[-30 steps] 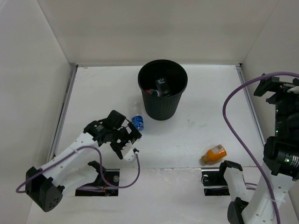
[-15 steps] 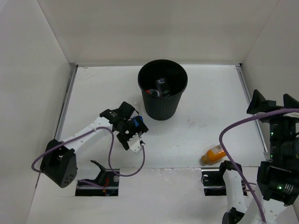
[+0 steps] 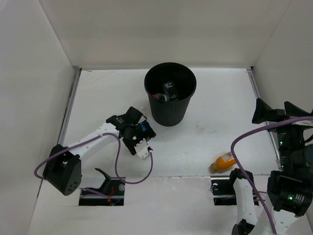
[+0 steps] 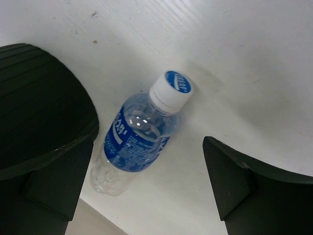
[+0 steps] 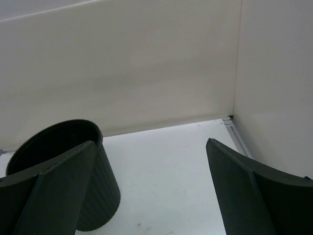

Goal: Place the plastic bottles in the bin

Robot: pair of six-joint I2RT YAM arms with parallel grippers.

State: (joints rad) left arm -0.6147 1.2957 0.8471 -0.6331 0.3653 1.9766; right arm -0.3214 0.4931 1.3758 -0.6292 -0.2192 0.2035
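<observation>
Both spread wide: left pincer [image 4: 146,156] low astride blue-label bottle [image 4: 134,142], right pincer [image 5: 151,161] raised.

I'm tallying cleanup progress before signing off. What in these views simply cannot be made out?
Top view: the bin's interior is dark, and the bottles inside are too small to count.
Top view: the left gripper covers most of the blue-label bottle; in the left wrist view, whether its fingers touch it is unclear.
Top view: a purple cable crosses the orange bottle's one end.
</observation>
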